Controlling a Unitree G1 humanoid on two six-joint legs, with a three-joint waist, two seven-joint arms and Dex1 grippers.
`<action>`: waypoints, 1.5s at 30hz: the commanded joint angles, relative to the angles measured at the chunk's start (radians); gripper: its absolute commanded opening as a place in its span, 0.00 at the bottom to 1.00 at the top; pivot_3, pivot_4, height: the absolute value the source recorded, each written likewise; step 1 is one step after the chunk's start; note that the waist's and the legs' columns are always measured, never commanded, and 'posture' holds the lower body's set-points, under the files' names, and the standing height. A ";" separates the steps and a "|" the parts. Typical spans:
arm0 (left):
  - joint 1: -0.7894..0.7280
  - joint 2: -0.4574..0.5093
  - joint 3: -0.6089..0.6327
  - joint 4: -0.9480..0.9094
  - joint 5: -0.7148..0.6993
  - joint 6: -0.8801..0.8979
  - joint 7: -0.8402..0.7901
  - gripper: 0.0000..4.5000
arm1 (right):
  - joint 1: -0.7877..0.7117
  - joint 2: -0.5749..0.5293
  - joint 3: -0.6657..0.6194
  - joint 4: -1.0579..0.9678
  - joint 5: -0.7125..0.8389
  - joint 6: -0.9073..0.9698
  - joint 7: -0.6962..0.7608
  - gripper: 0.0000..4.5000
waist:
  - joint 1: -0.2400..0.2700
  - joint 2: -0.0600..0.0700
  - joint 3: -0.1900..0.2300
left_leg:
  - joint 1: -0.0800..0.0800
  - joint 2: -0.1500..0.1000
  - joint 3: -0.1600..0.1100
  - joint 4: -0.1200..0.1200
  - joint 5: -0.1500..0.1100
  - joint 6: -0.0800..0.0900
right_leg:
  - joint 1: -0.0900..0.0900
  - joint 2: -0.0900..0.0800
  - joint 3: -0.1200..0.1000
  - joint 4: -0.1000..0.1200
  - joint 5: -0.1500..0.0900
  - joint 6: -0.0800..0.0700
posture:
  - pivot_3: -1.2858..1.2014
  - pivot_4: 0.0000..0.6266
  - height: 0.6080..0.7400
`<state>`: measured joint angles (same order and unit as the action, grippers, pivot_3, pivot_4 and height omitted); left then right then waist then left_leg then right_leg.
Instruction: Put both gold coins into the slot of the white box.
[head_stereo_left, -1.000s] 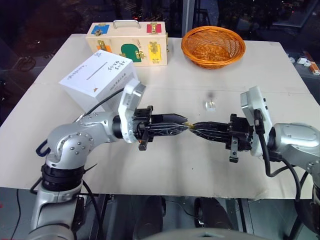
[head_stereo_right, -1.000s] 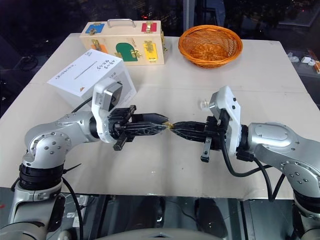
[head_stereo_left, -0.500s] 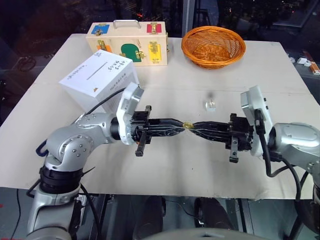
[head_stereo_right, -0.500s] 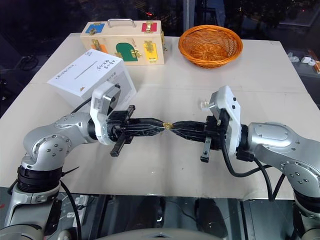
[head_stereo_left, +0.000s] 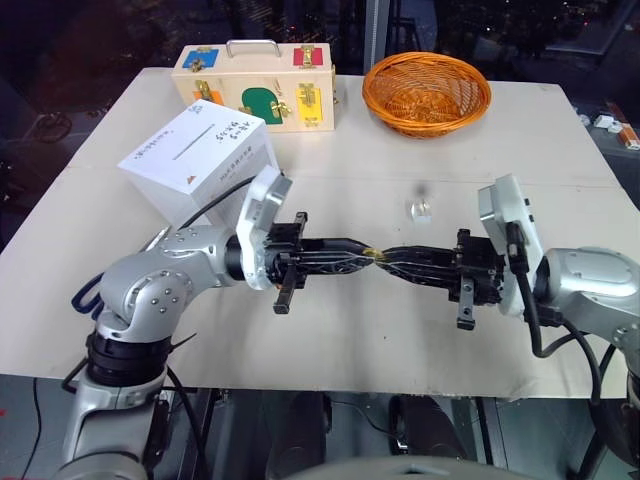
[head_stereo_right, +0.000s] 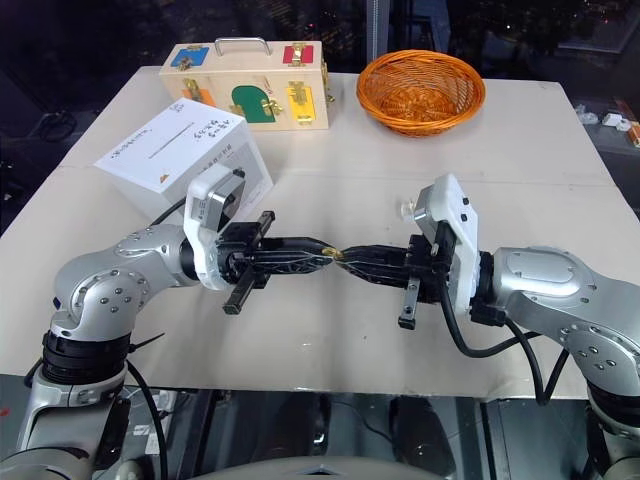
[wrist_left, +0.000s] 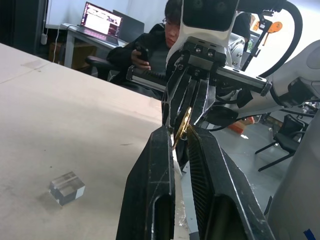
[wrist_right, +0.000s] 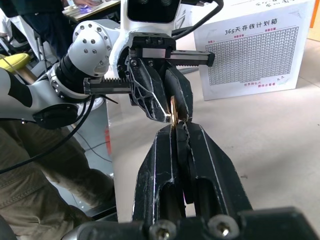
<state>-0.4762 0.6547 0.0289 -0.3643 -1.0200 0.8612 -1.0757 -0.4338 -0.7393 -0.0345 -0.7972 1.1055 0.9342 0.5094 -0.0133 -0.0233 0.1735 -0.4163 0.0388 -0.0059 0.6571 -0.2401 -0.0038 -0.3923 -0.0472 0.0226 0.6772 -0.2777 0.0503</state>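
Left gripper (head_stereo_left: 366, 251) and right gripper (head_stereo_left: 386, 255) tip to tip, both pinched on one gold coin (wrist_left: 182, 126).

left hand (head_stereo_left: 368, 252) and right hand (head_stereo_left: 384, 255) tip-to-tip, gold coin (head_stereo_left: 376, 253) between

The table (head_stereo_left: 560, 130) carries the white box (head_stereo_left: 200, 160) at its left side, with the wooden case (head_stereo_left: 255, 88) behind the box at the far edge and the wicker basket (head_stereo_left: 427, 93) to the right of that case. Well right of the white box and nearer the front lies a small clear block (head_stereo_left: 420, 209). In front of the box and above the table, the left gripper (head_stereo_left: 370, 255) and right gripper (head_stereo_left: 385, 258) meet tip to tip, a gold coin (head_stereo_left: 375, 253) between them.
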 joint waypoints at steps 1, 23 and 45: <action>-0.014 0.000 0.008 -0.027 -0.014 -0.011 -0.018 0.05 | -0.008 -0.006 -0.006 -0.031 0.017 -0.020 -0.006 0.00 | 0.000 0.000 0.000 | 0.000 0.000 0.000 0.000 0.000 0.000 | 0.000 0.000 0.000 0.000 0.000 0.000 | 0.52 0.24 0.90; -0.053 0.133 0.284 0.091 -0.015 0.001 0.220 0.00 | -0.108 -0.018 -0.038 0.057 -0.072 -0.067 -0.020 0.99 | 0.000 0.000 0.001 | 0.000 0.000 -0.001 0.000 0.000 0.000 | -0.001 0.000 0.000 0.000 0.000 0.000 | 0.52 0.24 0.90; -0.642 0.424 -0.083 0.940 0.648 0.007 0.048 0.00 | -0.199 -0.042 -0.054 0.079 -0.178 -0.125 0.035 0.99 | -0.002 -0.004 0.003 | -0.019 0.000 0.002 0.001 0.001 -0.001 | -0.020 0.000 0.000 0.001 0.000 0.000 | 0.52 0.24 0.90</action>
<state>-1.0969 1.0577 -0.0495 0.5657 -0.4044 0.8791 -1.0171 -0.6314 -0.7795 -0.0558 -0.6894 0.9327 0.8357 0.5412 -0.0156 -0.0268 0.1768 -0.4354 0.0389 -0.0039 0.6577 -0.2396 -0.0044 -0.4120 -0.0474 0.0223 0.6786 -0.2781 0.0501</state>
